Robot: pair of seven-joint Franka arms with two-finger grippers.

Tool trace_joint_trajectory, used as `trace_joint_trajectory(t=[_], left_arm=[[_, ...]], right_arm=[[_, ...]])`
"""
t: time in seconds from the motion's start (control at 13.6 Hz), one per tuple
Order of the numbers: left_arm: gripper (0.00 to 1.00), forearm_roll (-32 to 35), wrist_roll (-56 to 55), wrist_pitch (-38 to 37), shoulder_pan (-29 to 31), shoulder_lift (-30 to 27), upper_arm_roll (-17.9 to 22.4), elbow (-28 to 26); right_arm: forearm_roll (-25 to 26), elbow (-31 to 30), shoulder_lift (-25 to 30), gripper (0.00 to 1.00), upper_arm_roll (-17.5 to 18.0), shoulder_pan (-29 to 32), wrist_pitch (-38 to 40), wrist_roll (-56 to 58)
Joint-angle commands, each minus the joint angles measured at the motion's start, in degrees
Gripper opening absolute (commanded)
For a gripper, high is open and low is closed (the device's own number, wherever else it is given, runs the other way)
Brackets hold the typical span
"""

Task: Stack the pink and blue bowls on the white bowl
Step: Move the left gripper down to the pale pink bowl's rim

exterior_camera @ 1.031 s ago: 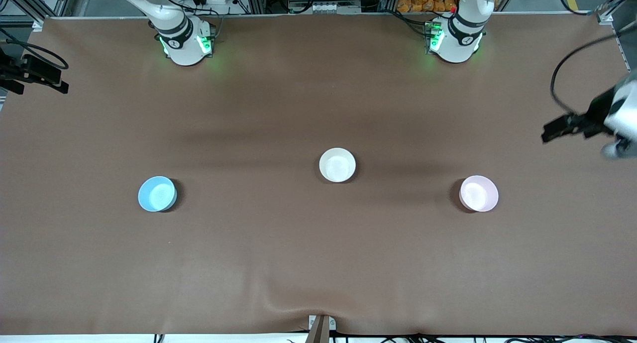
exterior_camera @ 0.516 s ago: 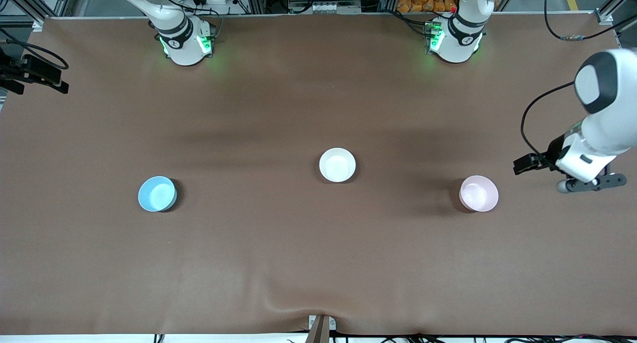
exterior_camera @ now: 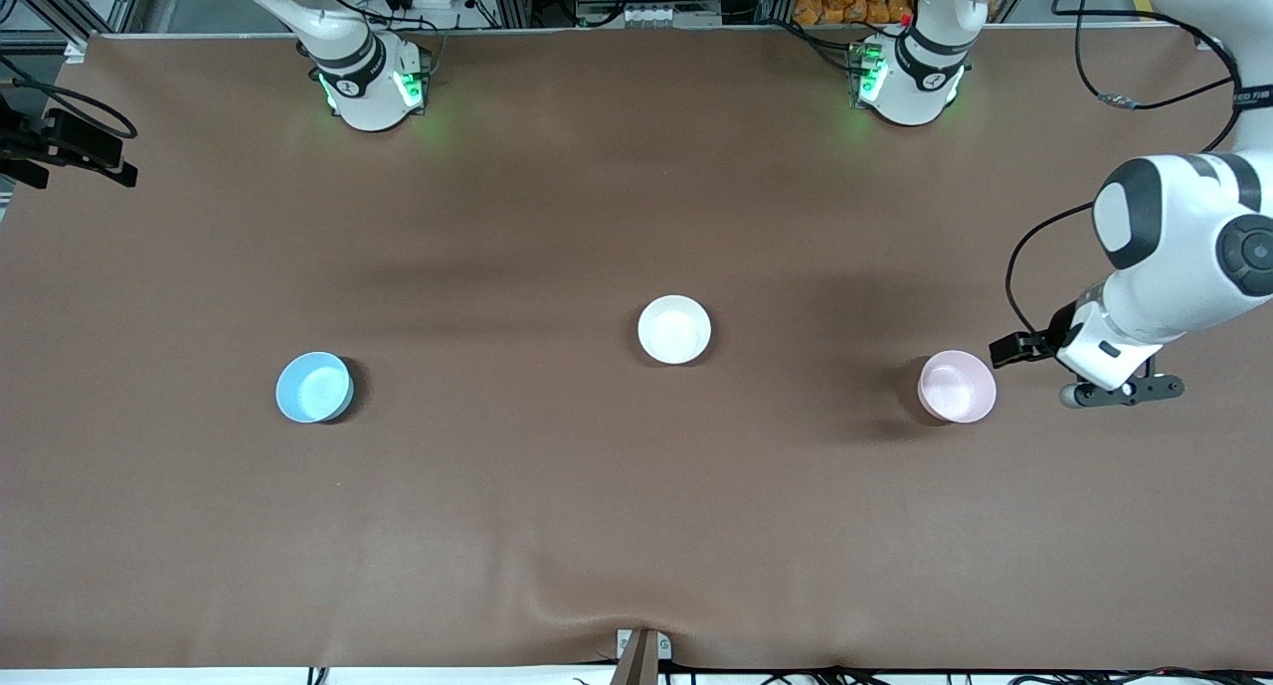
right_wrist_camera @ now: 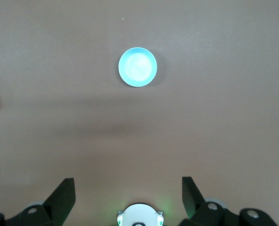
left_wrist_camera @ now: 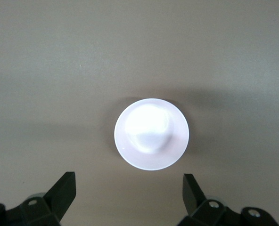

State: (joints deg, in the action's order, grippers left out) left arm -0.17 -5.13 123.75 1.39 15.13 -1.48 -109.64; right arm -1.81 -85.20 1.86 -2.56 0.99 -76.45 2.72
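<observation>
- We see a table (exterior_camera: 597,526) under a brown cover carrying three bowls, well apart.
- The white bowl (exterior_camera: 674,329) sits mid-table.
- The pink bowl (exterior_camera: 957,387) lies toward the left arm's end from it, slightly nearer the camera.
- The blue bowl (exterior_camera: 314,387) lies toward the right arm's end, likewise nearer.

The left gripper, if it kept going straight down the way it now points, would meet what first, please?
Most likely the bare table. The left gripper, open, hangs beside the pink bowl, toward the left arm's end, not over it; it is well above the table.
</observation>
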Motion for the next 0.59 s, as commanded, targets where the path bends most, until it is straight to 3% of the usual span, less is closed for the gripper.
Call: trace_joint_trajectory(t=[0.0, 0.52], left_arm=[[1.0, -0.3, 1.3, 1.8, 0.1, 0.9, -0.1, -0.3], [1.0, -0.2, 1.6, 5.5, 0.2, 7.0, -0.1, -0.4]], right_arm=[[-0.5, 0.7, -0.1, 1.0, -0.1, -0.2, 0.6, -0.8], [-0.5, 0.7, -0.1, 1.0, -0.1, -0.2, 0.6, -0.8]])
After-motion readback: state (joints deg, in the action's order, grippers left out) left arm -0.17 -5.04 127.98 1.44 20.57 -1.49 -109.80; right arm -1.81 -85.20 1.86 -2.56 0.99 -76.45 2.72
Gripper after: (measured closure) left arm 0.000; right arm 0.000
